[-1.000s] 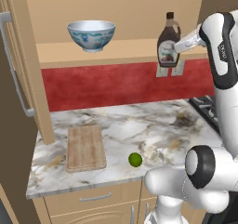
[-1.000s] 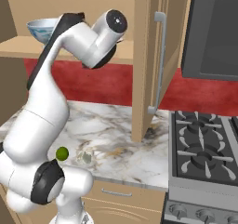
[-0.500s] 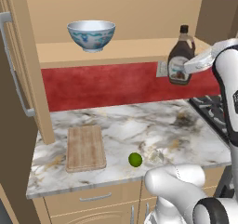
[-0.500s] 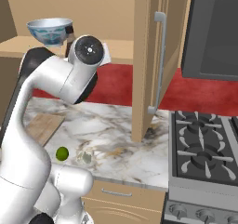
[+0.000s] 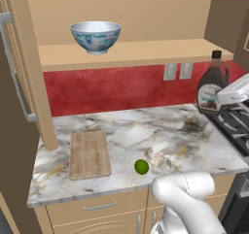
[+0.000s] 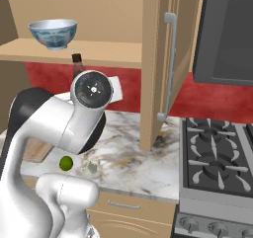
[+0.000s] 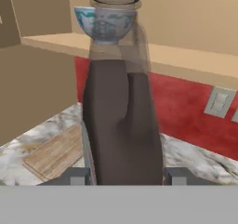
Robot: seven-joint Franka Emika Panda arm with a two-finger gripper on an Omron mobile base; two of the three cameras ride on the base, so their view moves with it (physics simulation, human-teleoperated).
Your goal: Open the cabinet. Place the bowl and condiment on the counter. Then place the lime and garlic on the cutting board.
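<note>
The cabinet (image 5: 146,5) stands open, and the white and blue bowl (image 5: 95,35) sits on its shelf. My gripper (image 5: 219,98) is shut on the dark condiment (image 5: 212,82) bottle, held upright in the air above the right end of the counter (image 5: 126,128), below shelf height. In the hand view the condiment (image 7: 122,125) stands between my fingertips (image 7: 79,176), with the bowl (image 7: 106,24) behind it. The cutting board (image 5: 89,154) lies bare at the counter's left. The lime (image 5: 141,167) and the pale garlic (image 5: 160,161) lie side by side near the front edge.
The left cabinet door (image 5: 14,131) hangs open past the counter's left end. The right door (image 6: 168,69) swings out beside the stove (image 6: 217,158). Wall outlets (image 5: 176,71) sit on the red backsplash. A dark microwave (image 6: 230,34) hangs above the stove.
The arm has carried the bottle off the shelf, rightward and down, to hang over the counter's right end. The bowl, lime and garlic have stayed put.
</note>
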